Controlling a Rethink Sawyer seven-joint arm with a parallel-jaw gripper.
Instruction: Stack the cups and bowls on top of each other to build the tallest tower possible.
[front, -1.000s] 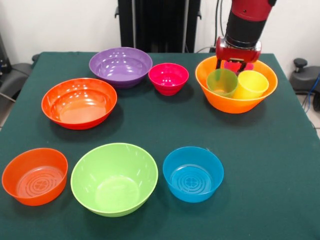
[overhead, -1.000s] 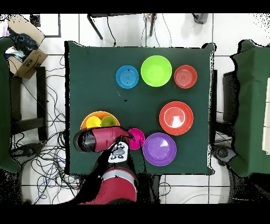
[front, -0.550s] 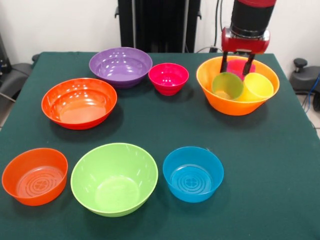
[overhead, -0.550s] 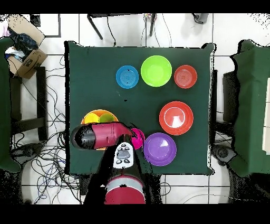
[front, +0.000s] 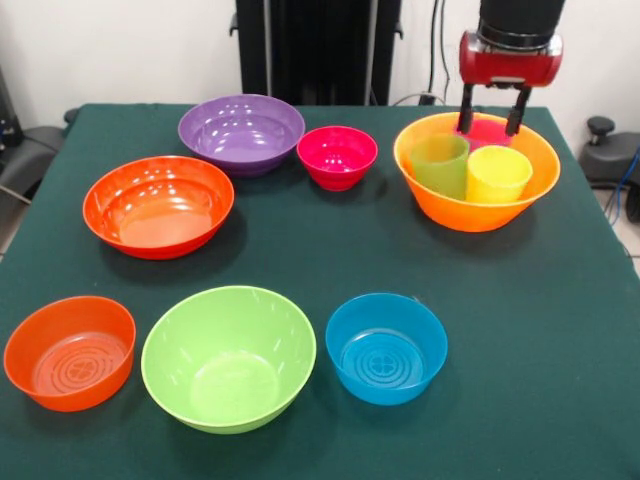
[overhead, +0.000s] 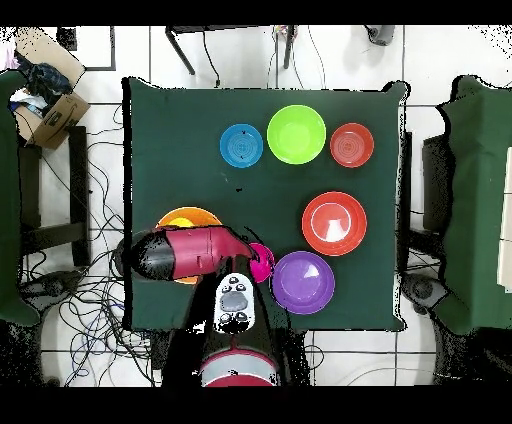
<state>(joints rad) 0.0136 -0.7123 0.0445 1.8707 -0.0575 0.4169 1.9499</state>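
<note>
Raised since the earlier frames, the gripper (front: 491, 112) is held above the big orange bowl (front: 476, 203) at the table's (front: 520, 330) far right corner, fingers apart and empty. Green cup (front: 440, 165) and yellow cup (front: 498, 173) are seated upright inside it.

A green-clothed table (front: 520, 330) bears seven bowls (front: 228, 357), the big orange bowl (front: 477, 205) holding cups.
</note>
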